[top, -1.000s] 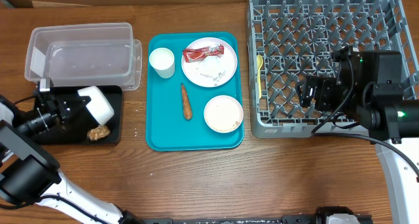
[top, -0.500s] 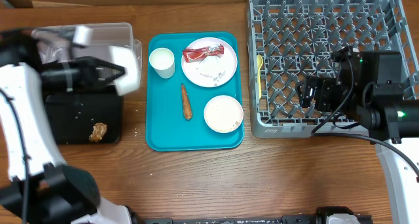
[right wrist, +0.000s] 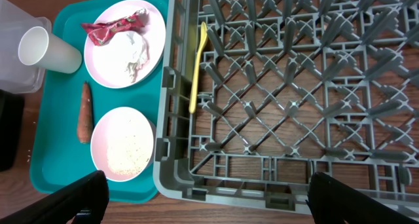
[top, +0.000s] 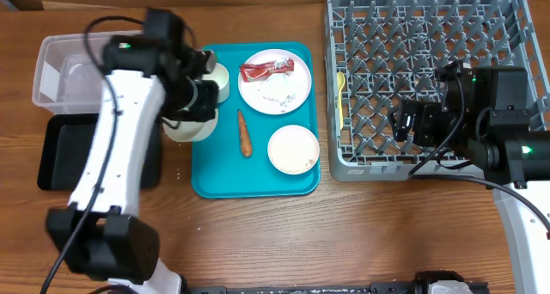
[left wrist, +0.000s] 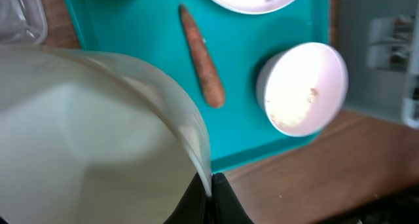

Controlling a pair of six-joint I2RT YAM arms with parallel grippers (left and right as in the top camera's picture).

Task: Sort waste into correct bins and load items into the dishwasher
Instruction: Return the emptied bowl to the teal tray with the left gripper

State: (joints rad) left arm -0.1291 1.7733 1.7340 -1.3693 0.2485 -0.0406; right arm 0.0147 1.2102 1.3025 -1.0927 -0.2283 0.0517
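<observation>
My left gripper (top: 198, 101) is shut on the rim of a white bowl (top: 187, 127) and holds it over the left edge of the teal tray (top: 258, 178). In the left wrist view the held bowl (left wrist: 85, 139) fills the left side, its rim pinched between the jaws (left wrist: 211, 191). On the tray are a white cup (top: 216, 77), a plate (top: 277, 89) with a red wrapper (top: 266, 68), a carrot (top: 245, 133) and a crumb-dusted bowl (top: 293, 149). My right gripper (top: 408, 122) is open and empty above the front left of the grey dishwasher rack (top: 430, 36).
A yellow spoon (top: 341, 96) lies in the rack's left side. A clear plastic bin (top: 69, 66) stands at the far left, with a black bin (top: 56, 152) in front of it. My left arm crosses above both bins.
My left arm has swung right from the black bin, past the clear bin, to the tray's left edge, carrying the white bowl. The right arm has not moved.
</observation>
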